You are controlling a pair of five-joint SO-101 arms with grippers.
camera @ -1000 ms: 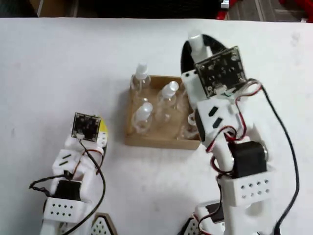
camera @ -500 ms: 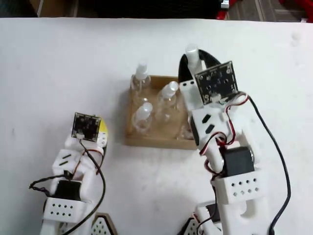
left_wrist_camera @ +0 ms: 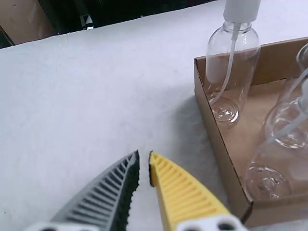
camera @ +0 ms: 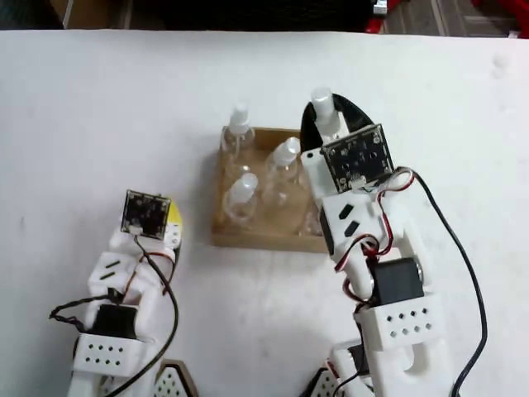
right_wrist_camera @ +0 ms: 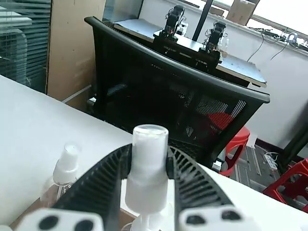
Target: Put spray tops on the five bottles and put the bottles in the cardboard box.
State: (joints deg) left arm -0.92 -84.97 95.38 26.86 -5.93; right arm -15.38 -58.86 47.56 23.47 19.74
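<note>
The cardboard box [camera: 221,236] sits mid-table with clear bottles standing in it, each with a white spray top: one at the far left corner [camera: 240,124], one in the middle [camera: 285,155], one nearer [camera: 242,192]. My right gripper [camera: 329,103] is shut on the spray top of another bottle [camera: 321,99] over the box's far right corner. The right wrist view shows that white top [right_wrist_camera: 149,159] pinched between the black fingers [right_wrist_camera: 103,180]. My left gripper [left_wrist_camera: 144,161] rests shut and empty on the table left of the box [left_wrist_camera: 216,125], near the corner bottle [left_wrist_camera: 231,62].
The left arm [camera: 124,281] lies at the front left, the right arm [camera: 397,306] at the front right beside the box. White tabletop stretches open to the left and far side. A black chair [right_wrist_camera: 192,101] stands beyond the table's far edge.
The right arm has swung left with the bottle in its gripper, bringing it closer over the box's far right corner. The left arm has stayed still.
</note>
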